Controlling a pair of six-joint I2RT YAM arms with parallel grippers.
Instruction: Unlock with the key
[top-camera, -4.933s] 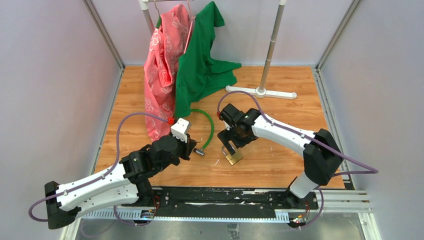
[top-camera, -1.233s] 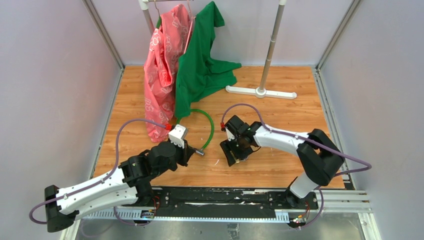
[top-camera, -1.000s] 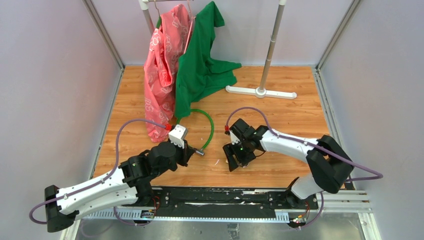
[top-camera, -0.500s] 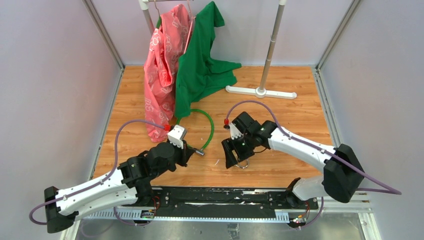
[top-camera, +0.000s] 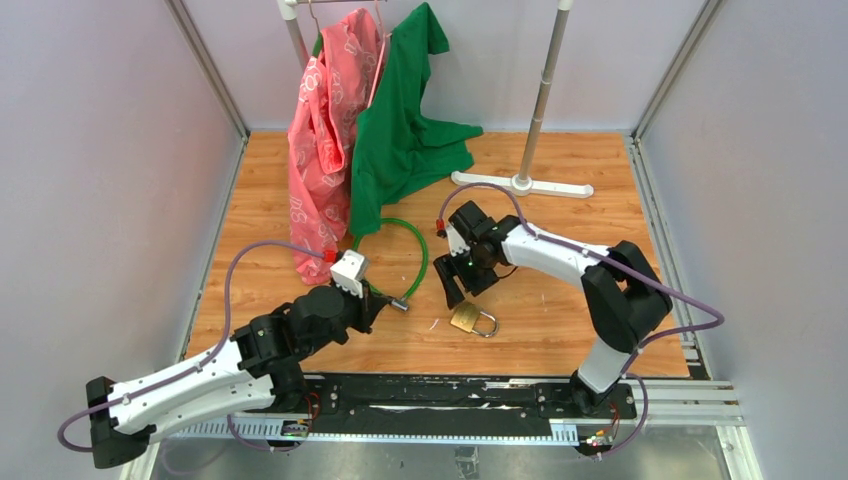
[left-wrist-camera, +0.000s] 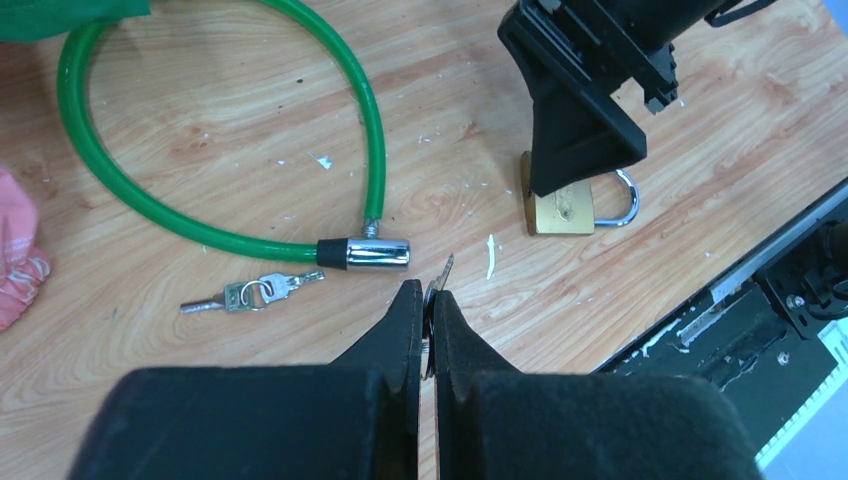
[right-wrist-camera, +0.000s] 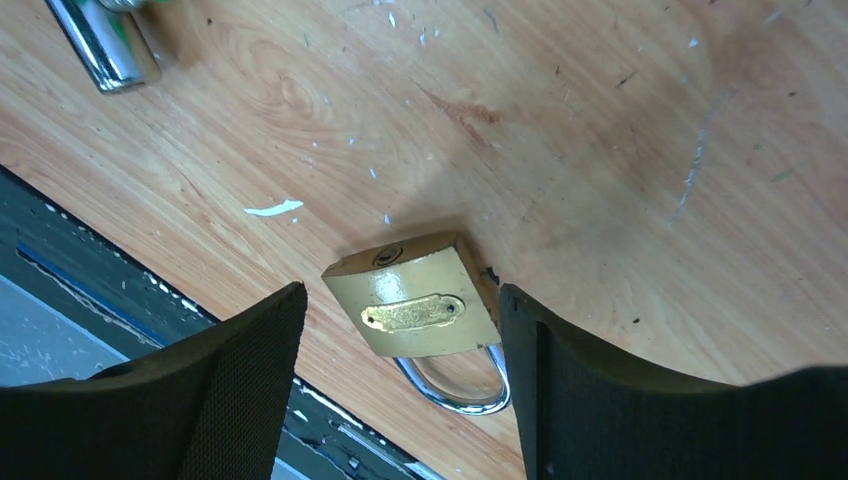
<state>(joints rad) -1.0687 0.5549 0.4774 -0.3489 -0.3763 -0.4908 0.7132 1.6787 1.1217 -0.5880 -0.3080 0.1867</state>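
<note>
The left claw (left-wrist-camera: 425, 292) is pressed together on the key (left-wrist-camera: 446, 268) — only its thin tip pokes out, just beside the metal end of the green cable lock (left-wrist-camera: 364, 254). The right claw (right-wrist-camera: 398, 335) hangs spread above the brass padlock (right-wrist-camera: 418, 300) on the worktop (right-wrist-camera: 600, 150) — one finger hides part of its body in the left wrist view.

A brass padlock (top-camera: 464, 317) lies flat on the wooden tabletop (top-camera: 560, 330), a small bunch of silvery keys (left-wrist-camera: 250, 292) lies apart from it, and a pink garment (top-camera: 325, 130) and green shirt (top-camera: 400, 140) hang from a white rack (top-camera: 521, 183) behind.
</note>
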